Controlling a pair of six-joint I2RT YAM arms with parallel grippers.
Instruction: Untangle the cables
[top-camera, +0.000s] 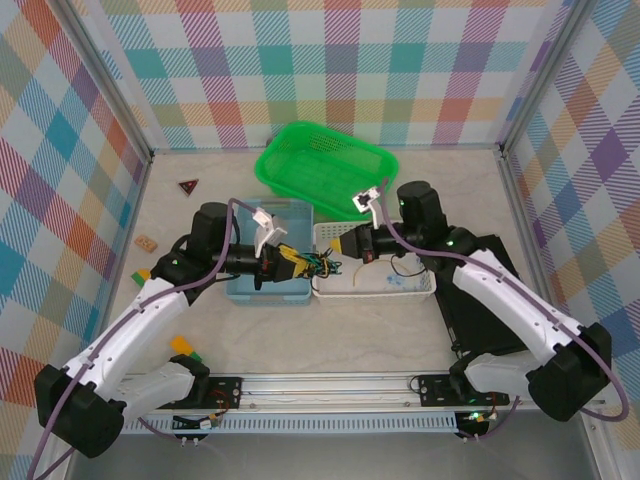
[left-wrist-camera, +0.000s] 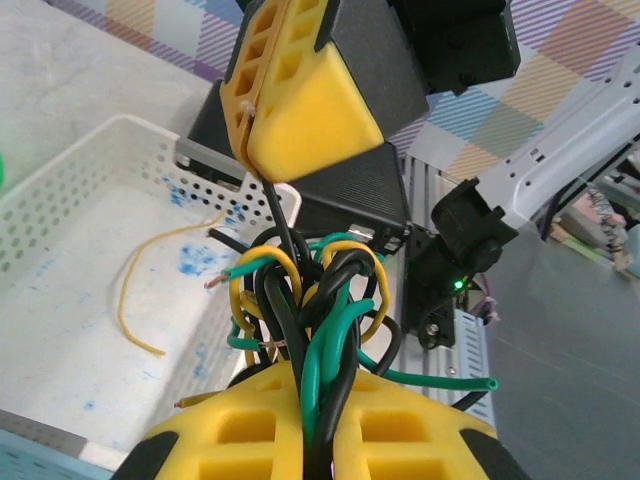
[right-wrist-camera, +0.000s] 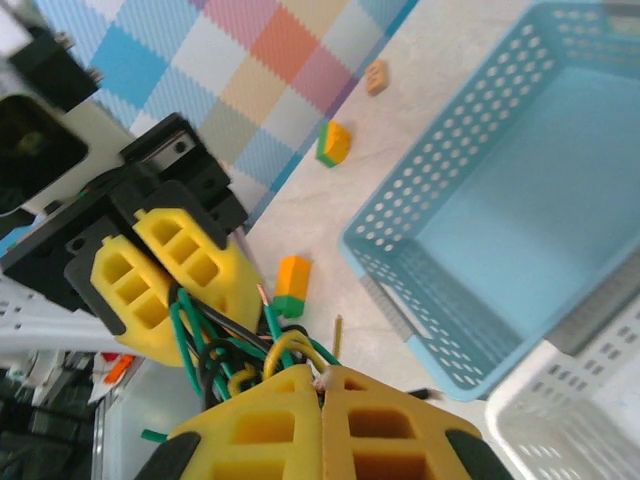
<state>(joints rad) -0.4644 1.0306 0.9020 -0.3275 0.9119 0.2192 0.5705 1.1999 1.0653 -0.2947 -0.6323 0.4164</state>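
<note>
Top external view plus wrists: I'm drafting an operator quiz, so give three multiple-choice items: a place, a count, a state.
1. The loose yellow wire lies: A in the white basket; B in the green basket; C on the table.
2. Baskets on the table: A two; B three; C four.
3. The grippers: A both open; B both shut on the cable tangle; C one open.
1 A: it curls on that basket's floor. 2 B: green basket, blue basket, white one. 3 B: left gripper and right gripper each pinch the wires.
</note>
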